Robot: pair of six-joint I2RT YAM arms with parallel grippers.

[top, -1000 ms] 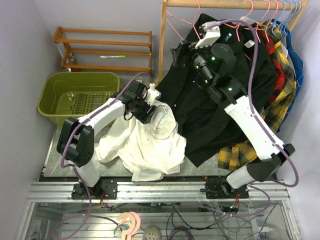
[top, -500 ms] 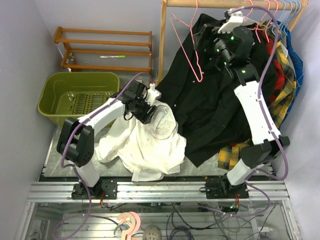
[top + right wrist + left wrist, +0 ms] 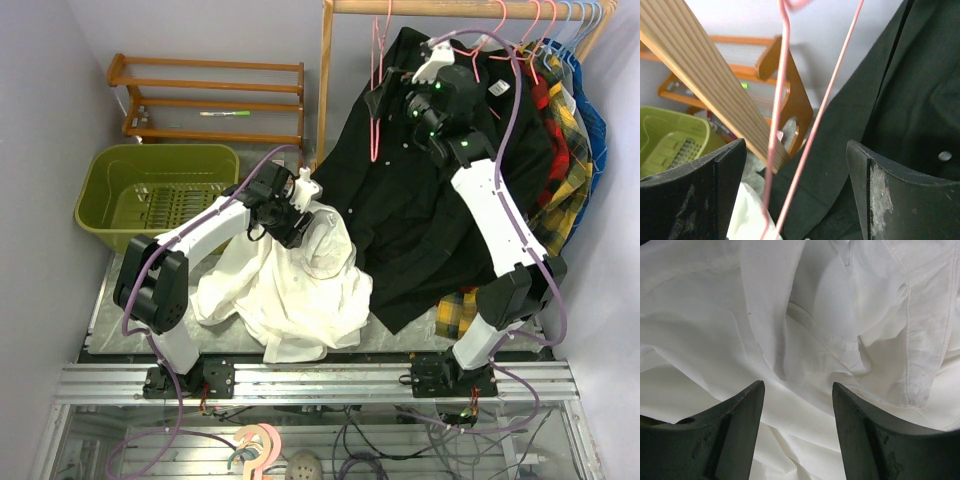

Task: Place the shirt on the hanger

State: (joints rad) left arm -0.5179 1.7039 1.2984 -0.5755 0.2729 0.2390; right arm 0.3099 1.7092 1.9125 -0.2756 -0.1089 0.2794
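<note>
The white dress shirt (image 3: 300,290) is heaped on the table (image 3: 100,300) at the lower left hem of the black shirt (image 3: 420,210), touching it. Its upper part is heaped below the left gripper (image 3: 288,218). In the left wrist view the jaws are seen standing apart, with folds of white cloth bunched between and beyond them. The cloth is not pinched. No part of the shirt is yet kept up so that an opening is offered for the hanger.

The pink wire hanger (image 3: 375,100) is hung from the wooden rail (image 3: 440,7), just off the upper left edge of the black shirt. The right gripper (image 3: 388,100) is reached up to it with its jaws spread wide. In the right wrist view two pink wires are seen running between the fingers (image 3: 695,185) without being clamped, so the hanger is judged not yet taken.

The hanger's lift-off is crowded by the black shirt itself and by the rail's wooden upright (image 3: 325,80) on the hanger's far side from it. A yellow plaid shirt (image 3: 565,130) and light blue hangers (image 3: 588,20) are hung to the right of the black shirt. A green basket (image 3: 160,150) and a wooden rack (image 3: 210,100) are placed well to its left, out of the way.
</note>
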